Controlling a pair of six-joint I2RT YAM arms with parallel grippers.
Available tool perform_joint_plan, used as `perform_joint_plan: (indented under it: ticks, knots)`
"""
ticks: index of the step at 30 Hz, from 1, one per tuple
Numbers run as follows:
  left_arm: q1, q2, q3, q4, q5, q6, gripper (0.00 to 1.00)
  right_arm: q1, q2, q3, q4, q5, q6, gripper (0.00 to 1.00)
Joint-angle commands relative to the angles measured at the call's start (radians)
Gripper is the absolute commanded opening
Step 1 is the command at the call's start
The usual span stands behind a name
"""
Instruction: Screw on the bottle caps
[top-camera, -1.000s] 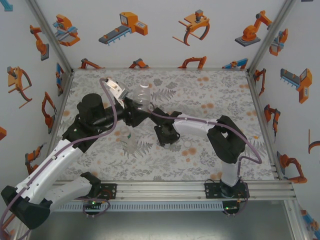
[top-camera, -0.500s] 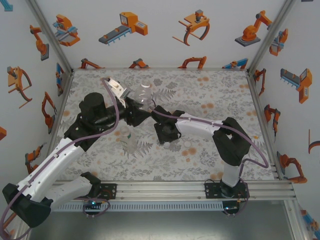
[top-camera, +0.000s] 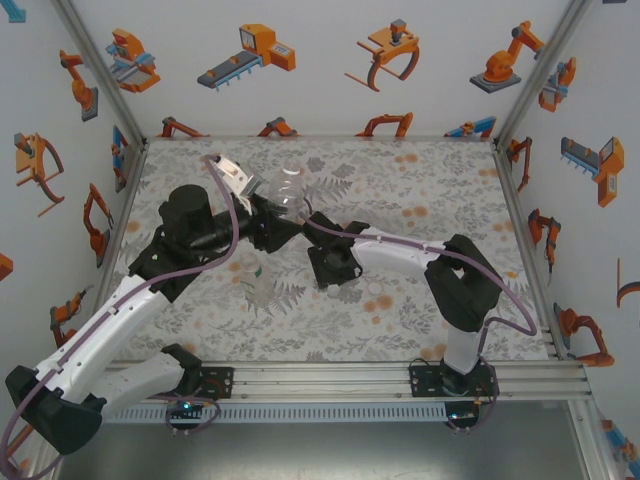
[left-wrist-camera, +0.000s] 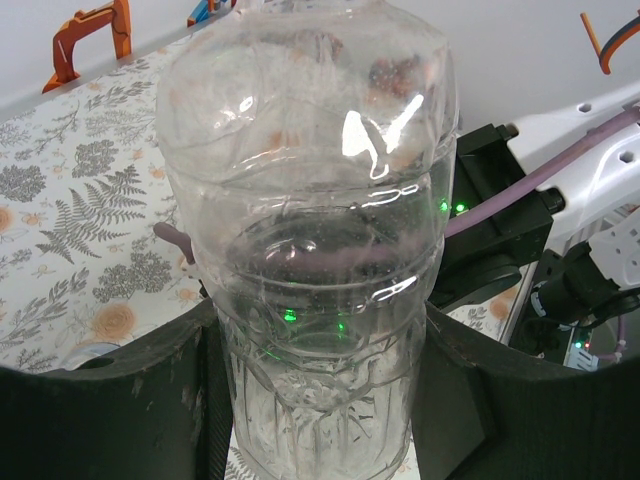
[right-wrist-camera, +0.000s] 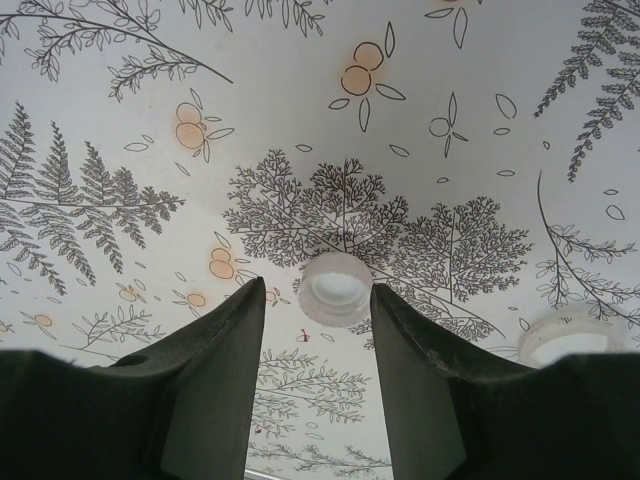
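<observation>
My left gripper (top-camera: 268, 215) is shut on a plain clear bottle (top-camera: 289, 190), held off the table and upright. In the left wrist view the bottle (left-wrist-camera: 320, 250) stands tall between the black fingers (left-wrist-camera: 110, 400). My right gripper (right-wrist-camera: 318, 300) is open and points down at the table. A white bottle cap (right-wrist-camera: 336, 288) lies hollow side up just beyond its fingertips, in line with the gap. Another cap (right-wrist-camera: 575, 340) lies to the right, partly behind the right finger. A second clear bottle (top-camera: 260, 290) stands on the table. The blue-labelled bottle is out of view.
The floral table cover (top-camera: 420, 200) runs to white walls with orange robot prints on three sides. An aluminium rail (top-camera: 330, 372) edges the near side. The right arm (top-camera: 455, 285) lies across the middle right, its gripper (top-camera: 330, 268) close to the left arm's wrist.
The right arm's elbow has swung slightly to the right and its gripper has shifted a little. The left gripper and its bottle have moved slightly to the right.
</observation>
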Motion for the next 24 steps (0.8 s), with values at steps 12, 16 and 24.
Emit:
perform_joint_plan:
  ticks: [12,16,24]
  knots:
    - [0.0,0.01,0.016,0.044,0.029,-0.016,0.06,0.005,-0.006,-0.015,-0.008,0.002,0.019,0.47]
    - [0.0,0.014,0.019,0.043,0.032,-0.017,0.06,0.004,0.008,-0.023,-0.001,-0.004,0.023,0.47]
    - [0.0,0.023,0.02,0.043,0.038,-0.023,0.06,0.003,0.02,-0.046,0.021,-0.01,0.029,0.47]
